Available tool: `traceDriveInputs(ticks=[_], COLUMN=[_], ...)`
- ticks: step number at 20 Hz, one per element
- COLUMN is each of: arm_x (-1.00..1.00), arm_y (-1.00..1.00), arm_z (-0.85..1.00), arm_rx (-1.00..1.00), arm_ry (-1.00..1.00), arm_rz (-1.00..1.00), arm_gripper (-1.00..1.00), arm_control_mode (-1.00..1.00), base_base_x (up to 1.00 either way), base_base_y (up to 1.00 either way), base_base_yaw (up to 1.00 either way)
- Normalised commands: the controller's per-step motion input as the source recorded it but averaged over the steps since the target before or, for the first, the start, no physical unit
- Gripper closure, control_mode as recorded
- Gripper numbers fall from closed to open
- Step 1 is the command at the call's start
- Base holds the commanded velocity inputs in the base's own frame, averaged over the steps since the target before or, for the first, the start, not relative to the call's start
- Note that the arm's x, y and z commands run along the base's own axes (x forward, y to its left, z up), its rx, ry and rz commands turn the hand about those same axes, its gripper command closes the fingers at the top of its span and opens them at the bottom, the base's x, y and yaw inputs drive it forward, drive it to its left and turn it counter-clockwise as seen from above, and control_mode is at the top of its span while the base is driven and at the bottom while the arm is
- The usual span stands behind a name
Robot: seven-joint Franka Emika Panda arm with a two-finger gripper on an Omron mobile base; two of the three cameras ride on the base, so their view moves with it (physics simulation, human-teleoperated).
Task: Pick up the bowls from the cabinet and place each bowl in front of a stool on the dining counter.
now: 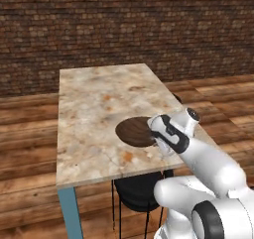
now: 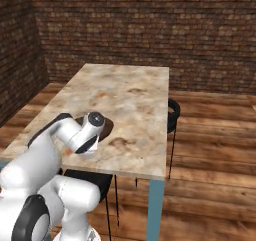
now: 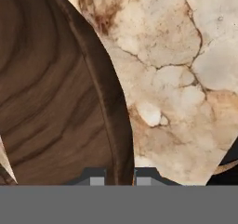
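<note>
So the marble worktop has the dark wood bowl down near its front edge, right above a black stool. The pincer is pinching its rim, not let go yet. No second bowl here, I reckon. Another stool on the far side, nothing blocking.

The bowl is dark brown with wood grain, lying on the dining counter of beige marble veined in rust with a teal leg, above a black stool on brown plank flooring.
</note>
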Motion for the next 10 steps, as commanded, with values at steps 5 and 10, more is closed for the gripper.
traceDriveInputs(ticks=[5, 10], arm_x=[0.75, 0.36], arm_y=[0.05, 0.00], arm_z=[-0.19, -0.05], arm_rx=[0.00, 0.00], arm_ry=[0.00, 0.04], arm_rz=[0.00, 0.00], arm_gripper=[1.00, 1.00], arm_control_mode=[-1.00, -1.00], base_base_x=[0.00, 0.00], base_base_y=[0.00, 0.00], base_base_yaw=[0.00, 0.00])
